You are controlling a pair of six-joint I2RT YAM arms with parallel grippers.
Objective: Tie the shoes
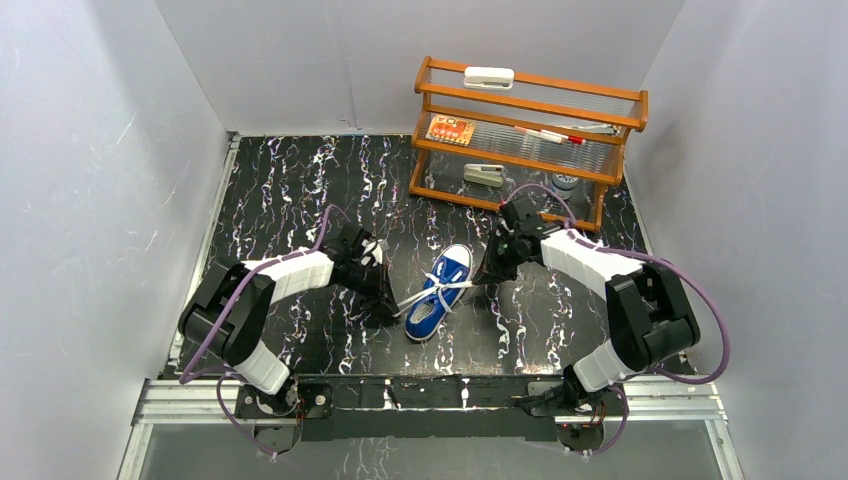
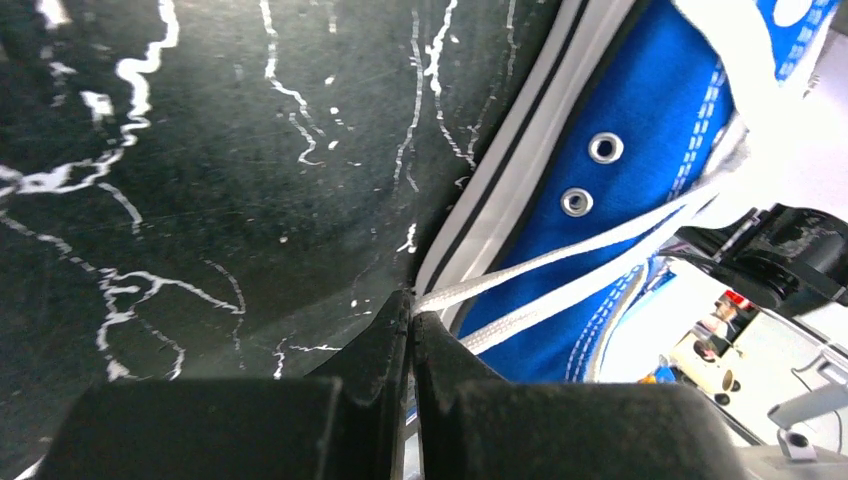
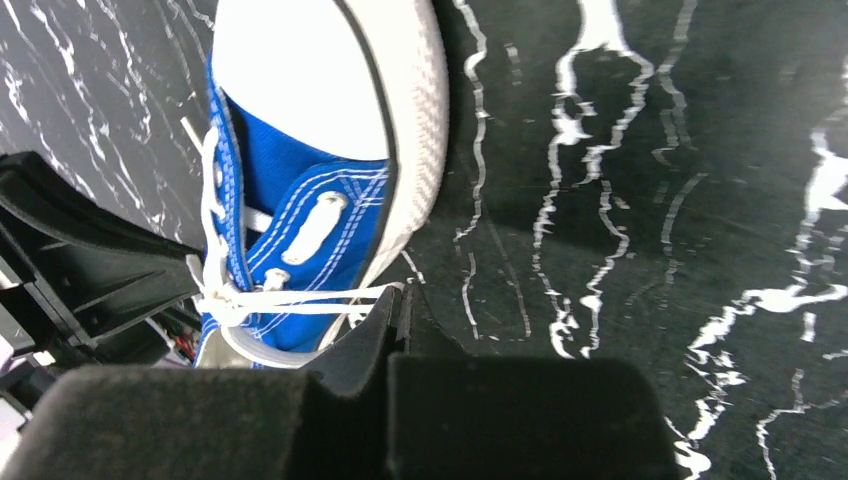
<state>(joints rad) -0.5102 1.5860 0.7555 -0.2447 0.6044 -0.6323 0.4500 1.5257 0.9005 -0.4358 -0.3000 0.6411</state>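
Observation:
The small blue canvas sneaker (image 1: 437,290) with white toe cap and white laces lies in the middle of the black marbled table, toe toward the back. My left gripper (image 1: 390,312) is just left of it, shut on a white lace (image 2: 520,272) that runs taut from its tips (image 2: 411,300) to the shoe (image 2: 640,130). My right gripper (image 1: 490,275) is just right of the shoe, shut on the other lace (image 3: 320,295), which runs taut from its tips (image 3: 400,292) to a knot (image 3: 215,300) over the shoe's tongue (image 3: 300,200).
A wooden shelf rack (image 1: 525,130) with clear shelves stands at the back right, holding a white block, a small card, pens and other small items. Grey walls close in the table on three sides. A metal rail (image 1: 430,395) runs along the near edge.

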